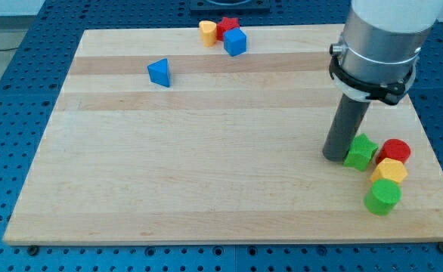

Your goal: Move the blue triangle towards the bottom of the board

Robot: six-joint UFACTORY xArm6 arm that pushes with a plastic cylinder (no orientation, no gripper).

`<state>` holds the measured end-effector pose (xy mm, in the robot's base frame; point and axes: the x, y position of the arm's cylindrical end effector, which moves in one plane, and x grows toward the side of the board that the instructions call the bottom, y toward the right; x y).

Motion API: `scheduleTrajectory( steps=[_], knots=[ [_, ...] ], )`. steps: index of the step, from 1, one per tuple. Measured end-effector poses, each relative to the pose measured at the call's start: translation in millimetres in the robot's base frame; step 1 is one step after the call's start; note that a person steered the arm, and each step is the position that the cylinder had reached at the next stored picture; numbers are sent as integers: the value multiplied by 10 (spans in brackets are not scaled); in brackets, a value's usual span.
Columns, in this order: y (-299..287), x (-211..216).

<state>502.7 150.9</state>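
The bench [206, 189] is a light wood board w/ wide free room in the centre and lower left of the frame. The blue triangle [159, 72] sits in the upper left, apart from other blocks, near the top edge but not at it. At the top edge, centre, three blocks are close together: a yellow block [208, 32], a red block [227, 27] and a blue cube [235, 41]. At lower right, near the right edge, are a green block [361, 152], a red cylinder [394, 151], a yellow block [389, 171] and a green cylinder [382, 197]. The end effector is a rod, so nothing opens or holds; my tip [335, 156] stands just beside the green block, on its left, approx. touching, well apart from the blue triangle.
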Motion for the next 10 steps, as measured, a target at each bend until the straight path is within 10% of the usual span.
scheduleTrajectory(
  steps=[3,8,10],
  knots=[
    [143,-1],
    [-3727,-1129],
    [-3433,-2035]
  ],
)
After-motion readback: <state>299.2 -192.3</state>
